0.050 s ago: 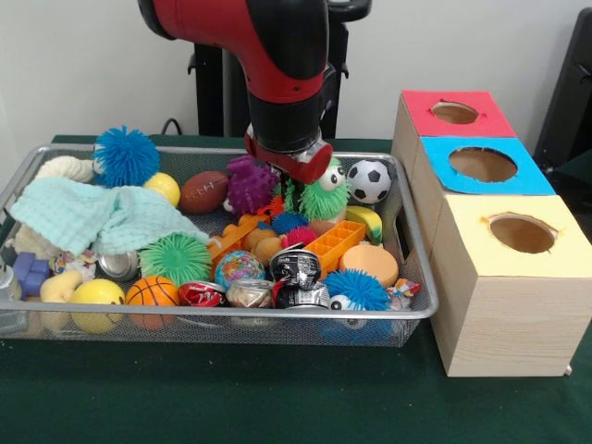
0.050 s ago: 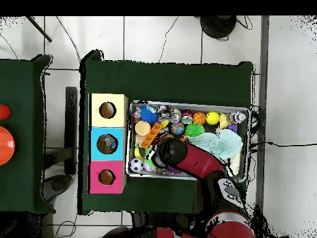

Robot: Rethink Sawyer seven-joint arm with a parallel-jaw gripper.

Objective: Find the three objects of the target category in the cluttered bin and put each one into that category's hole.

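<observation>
Front view: wire mesh bin full of toys sits on the green-covered surface. Red arm comes down into the bin's far middle; the tool is low among the toys, fingers hidden, cannot tell if released or clenched. Just beside it: purple spiky toy, green furry toy with googly eyes, soccer ball toward the far right corner of the bin. Brown football further left, blue spiky ball at the far left corner, mint cloth draped over the left part. Basketball at the near rim. Three boxes with holes stand touching the bin's right side: red, blue, yellow.

Overhead view: bin on the surface, arm over its middle, tool itself hidden under the arm. Yellow box, blue box, red box in a column along the bin's left side.
</observation>
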